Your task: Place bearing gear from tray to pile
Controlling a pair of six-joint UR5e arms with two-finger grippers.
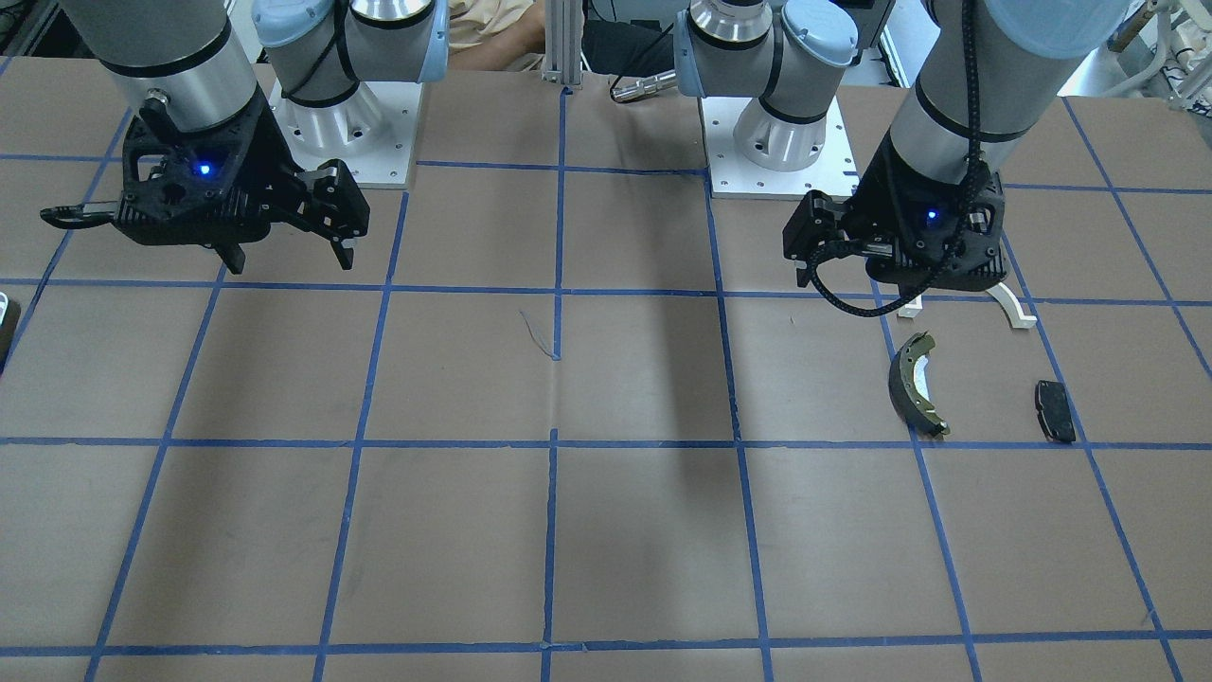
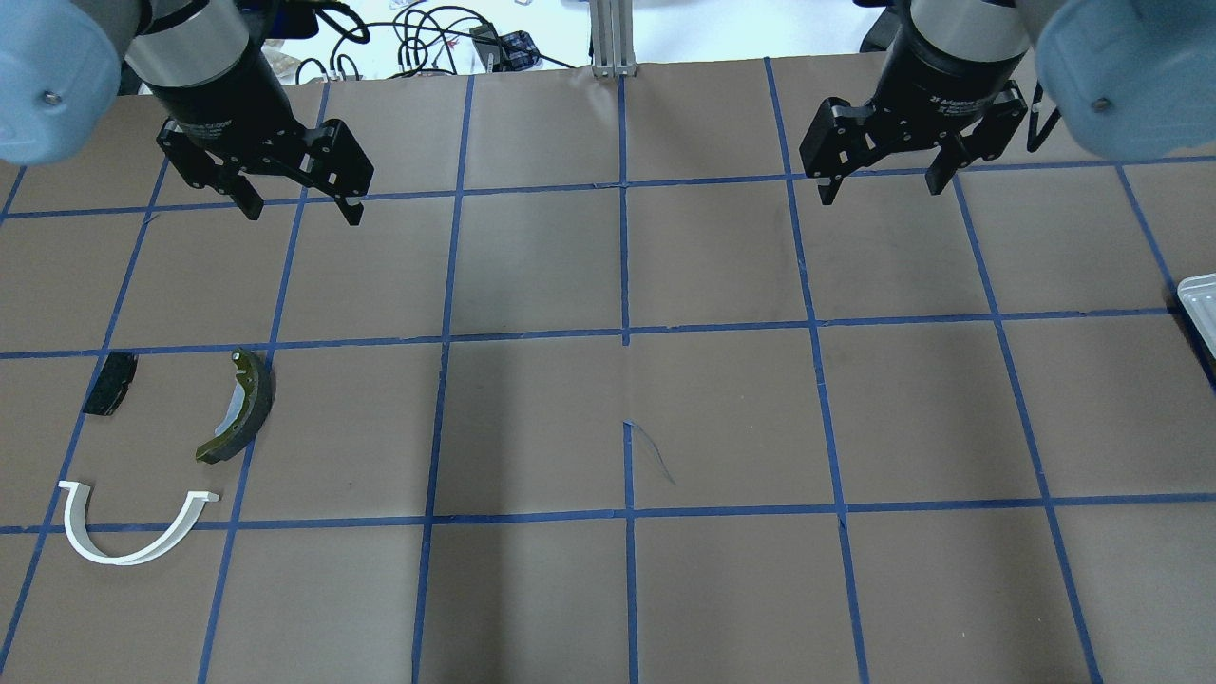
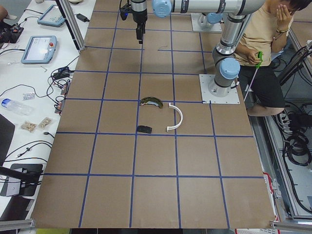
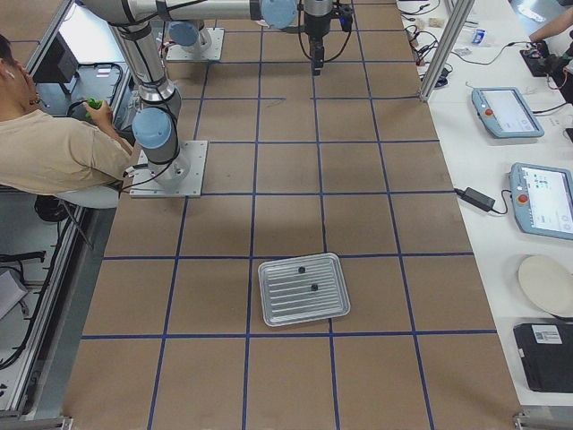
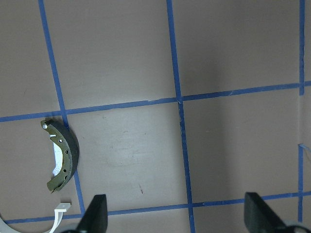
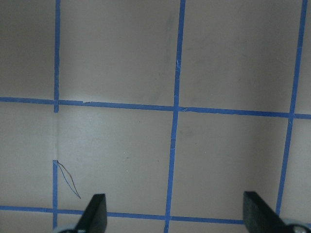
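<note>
I see left claw [image 2: 302, 211] and right claw [image 2: 881, 190] wide open, empty, above bench [image 2: 722, 418]. Gear [image 4: 314, 288] on tray [image 4: 286, 306], lower centre of right view; pile [image 2: 255, 404] at overhead's lower left.

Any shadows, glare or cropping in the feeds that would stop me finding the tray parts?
Overhead exterior: soft dark bands shade the middle of the table; the tray is cropped at the right edge. Exterior right: tray whole and evenly lit, but the two dark parts on it are too small to identify. Both wrist views: sharp, no glare, tray out of frame.
</note>
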